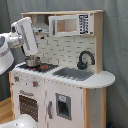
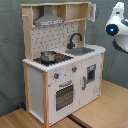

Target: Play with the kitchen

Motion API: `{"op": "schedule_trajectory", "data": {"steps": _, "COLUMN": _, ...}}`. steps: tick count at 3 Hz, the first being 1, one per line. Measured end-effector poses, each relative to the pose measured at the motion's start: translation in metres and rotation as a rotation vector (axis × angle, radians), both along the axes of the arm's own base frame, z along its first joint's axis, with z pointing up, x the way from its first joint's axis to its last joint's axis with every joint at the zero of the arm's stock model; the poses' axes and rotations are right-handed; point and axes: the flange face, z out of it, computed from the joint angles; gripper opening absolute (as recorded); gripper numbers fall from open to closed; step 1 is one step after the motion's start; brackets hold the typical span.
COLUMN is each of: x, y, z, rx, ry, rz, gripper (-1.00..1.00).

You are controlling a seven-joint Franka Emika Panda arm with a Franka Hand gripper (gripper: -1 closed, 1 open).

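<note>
The kitchen (image 1: 65, 95) is a white and light-wood toy unit with a black faucet (image 1: 85, 57), a grey sink (image 1: 72, 73), an oven window (image 1: 28, 105) and a small metal pot (image 1: 32, 61) on the hob. In the first exterior view my white arm (image 1: 24, 35) comes in from the left, and its lower end, the gripper (image 1: 33, 52), overlaps the pot. In the second exterior view the kitchen (image 2: 60, 80) and pot (image 2: 48, 56) stand free, and my arm (image 2: 117, 25) shows only at the upper right, off the kitchen's sink side.
A grey hood (image 2: 49, 21) and open shelves top the unit, with a microwave door (image 1: 65, 25) on the upper cabinet. A grey curtain (image 1: 115, 45) hangs behind. The kitchen rests on a wooden surface (image 2: 100, 110). A white rounded part (image 1: 22, 121) sits at the bottom left.
</note>
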Motion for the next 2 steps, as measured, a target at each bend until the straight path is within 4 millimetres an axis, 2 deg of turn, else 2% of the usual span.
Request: {"op": "schedule_trajectory", "data": {"steps": 2, "x": 0.035, "y": -0.023, "z": 0.017, "rx": -0.017, "ry": 0.008, "rz": 0.078, "gripper": -1.0}}
